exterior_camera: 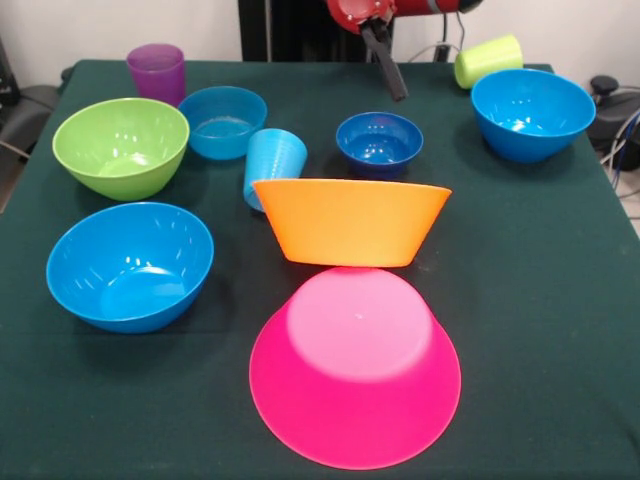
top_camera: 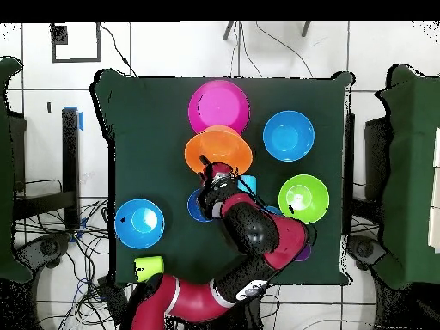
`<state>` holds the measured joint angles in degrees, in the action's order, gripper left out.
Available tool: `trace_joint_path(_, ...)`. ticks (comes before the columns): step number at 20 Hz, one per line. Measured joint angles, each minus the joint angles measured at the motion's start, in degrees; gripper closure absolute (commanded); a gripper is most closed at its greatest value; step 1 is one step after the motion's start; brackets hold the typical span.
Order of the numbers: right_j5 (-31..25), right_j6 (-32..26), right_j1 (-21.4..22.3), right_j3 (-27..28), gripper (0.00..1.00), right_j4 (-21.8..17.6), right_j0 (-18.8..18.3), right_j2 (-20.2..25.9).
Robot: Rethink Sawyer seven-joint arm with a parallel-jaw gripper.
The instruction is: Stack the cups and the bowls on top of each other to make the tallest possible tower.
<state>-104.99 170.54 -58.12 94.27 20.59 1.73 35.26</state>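
The big pink bowl (exterior_camera: 355, 365) (top_camera: 218, 105) lies upside down at the table's near side in the front view. The big orange bowl (exterior_camera: 350, 222) (top_camera: 218, 150) is tipped on its side right behind it, touching or resting on its base; I cannot tell which. The small dark-blue bowl (exterior_camera: 379, 142) (top_camera: 197, 209) stands apart on the cloth. The light-blue cup (exterior_camera: 272, 165) leans beside the orange bowl. The purple cup (exterior_camera: 156, 72) stands upright. The yellow-green cup (exterior_camera: 488, 60) (top_camera: 149, 268) lies on its side. My gripper (exterior_camera: 388, 70) (top_camera: 204, 163) hangs above the dark-blue bowl and holds nothing I can see.
The green bowl (exterior_camera: 121, 147) (top_camera: 303, 198), small light-blue bowl (exterior_camera: 222, 122) and two medium blue bowls (exterior_camera: 130, 265) (exterior_camera: 532, 113) stand rim up on the dark green table (exterior_camera: 540, 300). In the overhead view, my arm (top_camera: 258, 232) covers the table's middle.
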Motion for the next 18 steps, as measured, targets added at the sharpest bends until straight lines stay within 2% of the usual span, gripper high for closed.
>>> trace_joint_path(8, 3.29, -0.40, -1.34, -0.02, 0.00, -0.30, 0.67, -2.51)
trace_joint_path(18, 10.17, -4.13, -2.67, -0.03, 0.00, -0.57, 1.69, -6.56)
